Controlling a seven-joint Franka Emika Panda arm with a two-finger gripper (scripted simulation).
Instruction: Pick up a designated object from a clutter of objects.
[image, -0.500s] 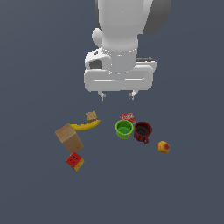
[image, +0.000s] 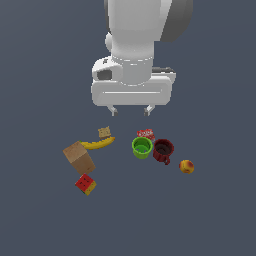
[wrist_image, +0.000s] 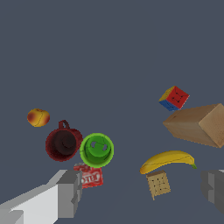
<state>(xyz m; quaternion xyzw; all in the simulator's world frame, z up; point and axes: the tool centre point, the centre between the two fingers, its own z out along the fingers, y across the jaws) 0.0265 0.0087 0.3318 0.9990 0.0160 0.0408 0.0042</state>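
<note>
Only the red-white box (wrist_image: 89, 176) carries lettering, too blurred to read.

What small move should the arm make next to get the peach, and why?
Probably a sideways shift toward the exterior view's right, then a descent. The gripper hangs open above the box and green cup, while the peach lies apart, past the dark red mug, with free floor around it.

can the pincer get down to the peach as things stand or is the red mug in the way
Probably yes. The peach lies apart from the dark red mug, with bare floor around it. The open pincer hangs above the box, so it must first shift toward the exterior view's right.
</note>
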